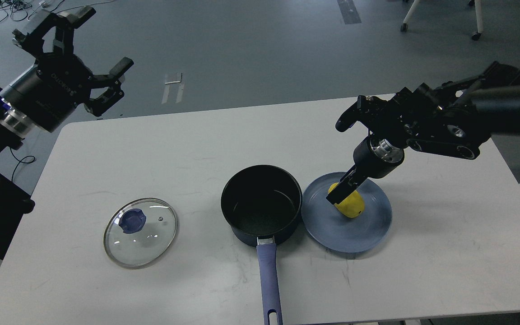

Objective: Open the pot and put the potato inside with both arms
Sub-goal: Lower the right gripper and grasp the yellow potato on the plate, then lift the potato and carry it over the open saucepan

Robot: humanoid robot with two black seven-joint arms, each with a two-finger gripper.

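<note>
The dark navy pot [260,224] stands uncovered at the table's middle, its black inside empty, with its blue-purple handle [268,280] pointing toward me. The yellow potato [354,206] lies on a flat blue plate [359,237] just right of the pot. My right gripper [342,192] reaches down onto the potato's left side; a dark finger covers part of it, and I cannot tell whether the fingers grip it. My left gripper [84,49] is open and empty, raised beyond the table's far left corner.
The round glass lid [140,232] with a blue knob lies flat on the table left of the pot. The white table [445,253] ends near the handle's tip at the front. Cables and chair legs lie on the grey floor behind.
</note>
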